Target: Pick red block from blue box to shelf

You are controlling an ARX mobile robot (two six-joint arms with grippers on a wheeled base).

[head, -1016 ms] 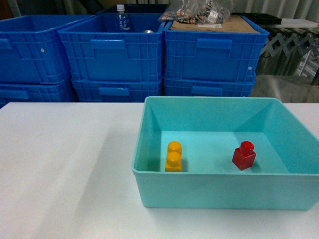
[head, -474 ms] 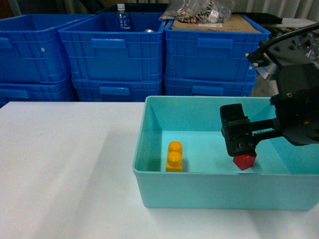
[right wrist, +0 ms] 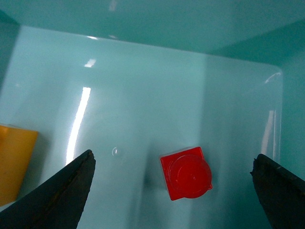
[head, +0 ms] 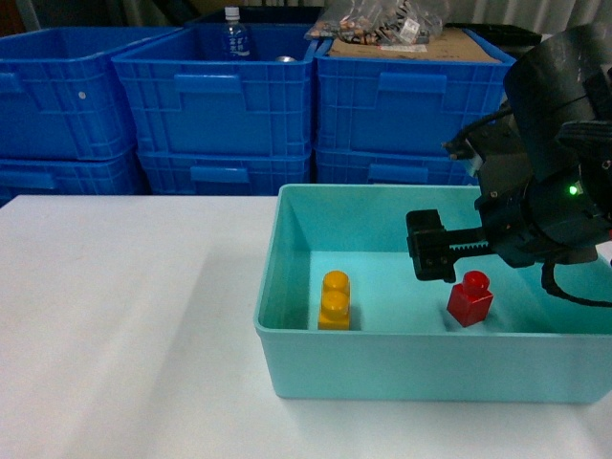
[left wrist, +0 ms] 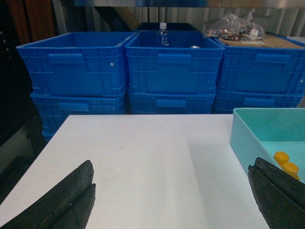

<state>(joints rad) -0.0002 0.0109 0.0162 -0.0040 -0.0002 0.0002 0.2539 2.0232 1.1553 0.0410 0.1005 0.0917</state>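
Your right arm reaches in from the right of the head view, its dark wrist housing above the right half of the blue box (head: 287, 368) and its right gripper (head: 449, 263) pointing down and leftward into the tub. In the right wrist view, its two fingers (right wrist: 57, 198) stand wide apart at the lower corners, with the red block (right wrist: 187, 173) on the floor between them, nearer the right finger, touched by neither; the gripper holds nothing. The block sits stud up on the box floor, right of centre, well apart from the yellow brick (head: 334, 300) at the left.

The left gripper (left wrist: 174, 200) shows only in its own wrist view: two dark fingers spread wide above the white table (left wrist: 143, 162), nothing between them. Beyond the table stand stacked blue crates (left wrist: 171, 71).

Against the head view of half a second before, you see the right arm's housing higher and further left. The gripper tip no longer covers the block: it has shifted left and up, and the whole block, stud included, is in sight again. Block and brick lie where they lay.
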